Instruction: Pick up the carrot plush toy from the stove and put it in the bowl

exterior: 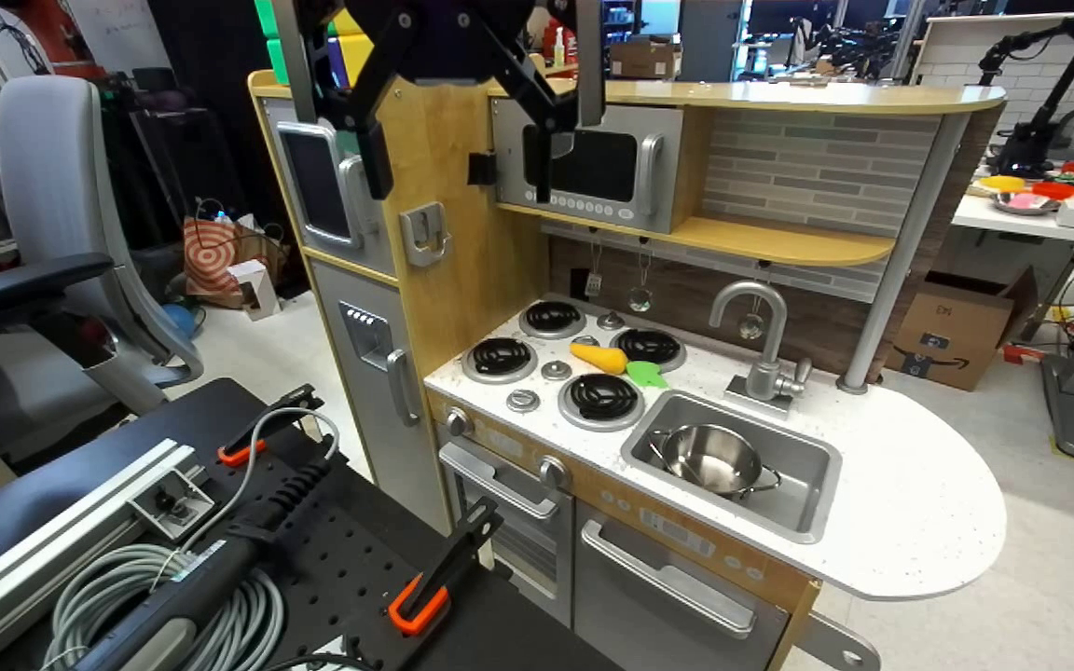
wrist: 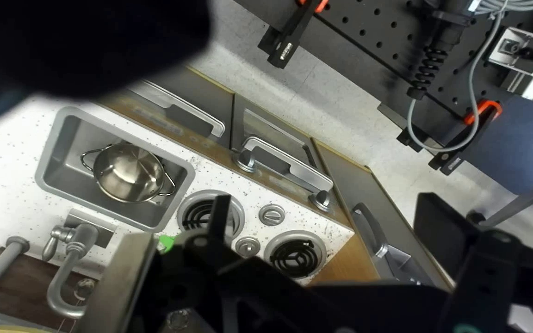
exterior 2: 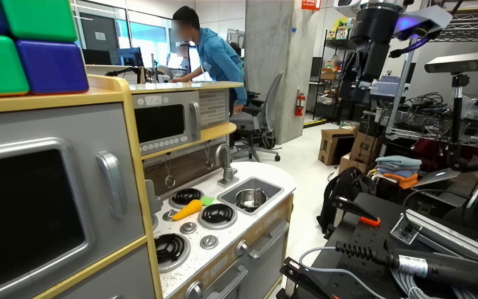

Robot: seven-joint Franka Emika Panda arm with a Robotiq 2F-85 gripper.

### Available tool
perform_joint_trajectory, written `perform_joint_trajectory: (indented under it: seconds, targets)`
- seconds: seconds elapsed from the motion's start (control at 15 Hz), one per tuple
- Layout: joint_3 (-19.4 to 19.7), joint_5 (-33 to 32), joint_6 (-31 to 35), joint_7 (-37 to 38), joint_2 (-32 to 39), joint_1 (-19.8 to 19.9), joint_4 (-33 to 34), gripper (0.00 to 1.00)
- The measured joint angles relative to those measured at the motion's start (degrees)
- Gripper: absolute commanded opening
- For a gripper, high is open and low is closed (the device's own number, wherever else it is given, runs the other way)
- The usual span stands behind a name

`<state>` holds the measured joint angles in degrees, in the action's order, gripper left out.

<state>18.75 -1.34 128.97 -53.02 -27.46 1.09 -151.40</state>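
Up high, the gripper (exterior: 460, 168) is hanging with jaws spread, grasping nothing; rightward, the carrot plush toy (exterior: 600, 359) is lying between two burners (exterior: 601, 399) on the stove (exterior: 544, 420); farther right, the steel bowl (exterior: 712, 458) is waiting in the sink (exterior: 791, 503). Reaching is looking like the current step, calling for lowering onto the toy.

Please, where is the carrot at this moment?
In both exterior views, the carrot lies on the stove, left of the sink, its green top between the two burners nearest the sink.
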Motion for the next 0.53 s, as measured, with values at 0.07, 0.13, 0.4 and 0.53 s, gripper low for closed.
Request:
perform_joint_trajectory:
  seconds: [0.07, 0.13, 0.4, 0.53]
  targets:
    - [-0.21, -2.06, 0.04, -1.11, 0.00, 0.30, -0.13, 1.00]
    - [-0.22, -4.07, -0.09, -2.60, 0.00, 0.55, -0.31, 1.00]
    - [-0.16, -6.41, -0.45, -11.56, 1.15, 0.56, -0.62, 1.00]
    - [-0.16, -6.19, -1.36, -15.65, 2.22, 0.24, -0.61, 1.00]
